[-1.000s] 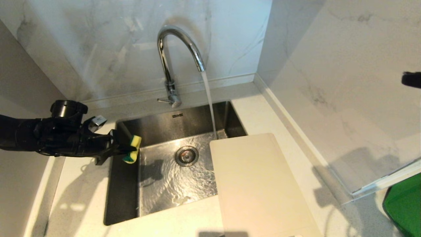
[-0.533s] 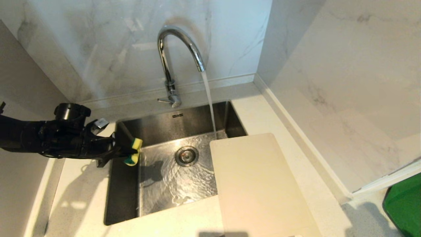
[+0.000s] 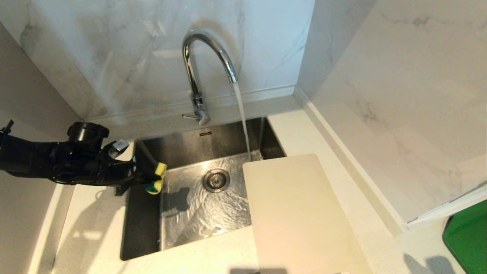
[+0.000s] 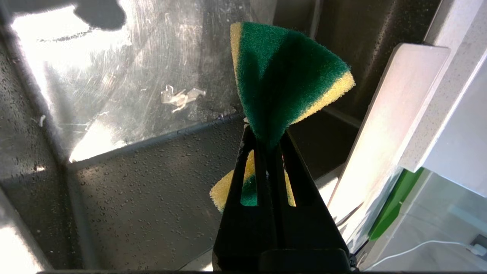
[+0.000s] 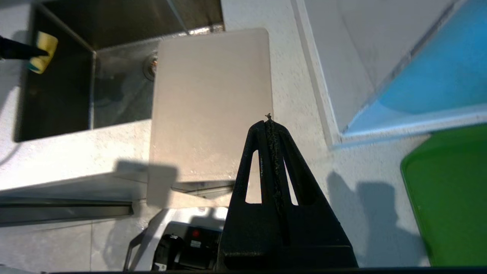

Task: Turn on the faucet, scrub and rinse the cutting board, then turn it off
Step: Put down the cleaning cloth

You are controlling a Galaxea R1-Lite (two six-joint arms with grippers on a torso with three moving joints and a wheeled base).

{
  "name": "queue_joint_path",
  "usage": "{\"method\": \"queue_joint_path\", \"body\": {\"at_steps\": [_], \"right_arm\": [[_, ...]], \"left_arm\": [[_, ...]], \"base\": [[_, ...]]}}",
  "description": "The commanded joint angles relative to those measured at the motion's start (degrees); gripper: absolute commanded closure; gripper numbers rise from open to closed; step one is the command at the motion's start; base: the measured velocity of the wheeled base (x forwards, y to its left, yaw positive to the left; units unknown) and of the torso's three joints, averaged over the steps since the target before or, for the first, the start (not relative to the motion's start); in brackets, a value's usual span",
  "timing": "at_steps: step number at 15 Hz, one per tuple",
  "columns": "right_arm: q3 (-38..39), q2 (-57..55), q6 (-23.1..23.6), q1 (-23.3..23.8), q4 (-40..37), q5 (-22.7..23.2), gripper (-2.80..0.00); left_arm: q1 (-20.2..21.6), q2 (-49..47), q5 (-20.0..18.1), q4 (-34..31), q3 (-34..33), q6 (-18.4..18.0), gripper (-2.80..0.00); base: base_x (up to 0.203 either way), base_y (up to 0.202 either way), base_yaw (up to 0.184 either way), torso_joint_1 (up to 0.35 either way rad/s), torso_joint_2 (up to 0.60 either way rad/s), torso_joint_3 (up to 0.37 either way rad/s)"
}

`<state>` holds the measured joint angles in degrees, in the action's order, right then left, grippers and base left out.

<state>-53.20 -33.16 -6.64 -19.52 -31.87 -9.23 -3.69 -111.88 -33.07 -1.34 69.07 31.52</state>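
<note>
The chrome faucet (image 3: 198,68) runs, and its stream falls into the steel sink (image 3: 144,228) just beyond the far edge of the cutting board (image 3: 300,213). The beige board lies flat on the counter at the sink's right, its far left corner over the basin, and appears again as the cutting board (image 5: 209,102). My left gripper (image 3: 152,178) hangs over the sink's left side, shut on a green-and-yellow sponge (image 3: 157,179), which shows folded as the sponge (image 4: 285,80). My right gripper (image 5: 269,123) is shut and empty, high above the board's near end, outside the head view.
Marble walls close in the back and right of the counter (image 3: 312,129). A green tray (image 3: 468,243) lies at the far right, past a low white ledge (image 3: 441,211). The drain (image 3: 215,180) sits mid-basin under rippling water.
The right arm, seen at the right edge a second ago, has left the head view and its shadow has slid down the wall. The left gripper with the sponge sank slightly.
</note>
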Motion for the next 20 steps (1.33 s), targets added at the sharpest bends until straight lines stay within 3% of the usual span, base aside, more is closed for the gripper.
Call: {"method": "queue_joint_path", "body": {"at_steps": [1, 4, 10, 14, 16, 18, 20], "right_arm": [[4.3, 4.2, 0.2, 1.9, -0.1, 0.1, 0.00], [9.5, 8.2, 0.4, 5.5, 0.0, 0.4, 0.00], [16.8, 14.9, 3.7, 20.1, -3.3, 1.4, 0.00], [28.9, 26.2, 7.7, 20.1, -1.4, 2.9, 0.00], [40.4, 30.8, 11.8, 19.9, 8.7, 3.7, 0.00], [48.7, 32.3, 13.9, 19.8, 26.6, 5.3, 0.00], [53.1, 33.1, 15.1, 19.8, 32.1, 11.0, 0.00]], "left_arm": [[-0.1, -0.3, -0.1, 0.0, 0.0, 0.2, 0.00], [-0.1, -0.2, -0.1, -0.1, -0.2, 0.4, 0.00], [-0.6, -0.5, -0.1, 0.2, -0.6, 0.4, 0.00], [-0.6, -0.5, -0.1, 0.3, -0.6, 0.3, 0.00], [-0.6, -0.7, -0.1, 0.3, -0.6, 0.3, 0.00], [-0.5, -0.8, -0.1, 0.3, -0.6, 0.2, 0.00], [-0.6, -0.8, -0.1, 0.3, -0.6, 0.2, 0.00]], "base": [[0.000, 0.000, 0.000, 0.000, 0.00, 0.000], [0.000, 0.000, 0.000, 0.000, 0.00, 0.000], [0.000, 0.000, 0.000, 0.000, 0.00, 0.000], [0.000, 0.000, 0.000, 0.000, 0.00, 0.000], [0.000, 0.000, 0.000, 0.000, 0.00, 0.000], [0.000, 0.000, 0.000, 0.000, 0.00, 0.000], [0.000, 0.000, 0.000, 0.000, 0.00, 0.000]]}}
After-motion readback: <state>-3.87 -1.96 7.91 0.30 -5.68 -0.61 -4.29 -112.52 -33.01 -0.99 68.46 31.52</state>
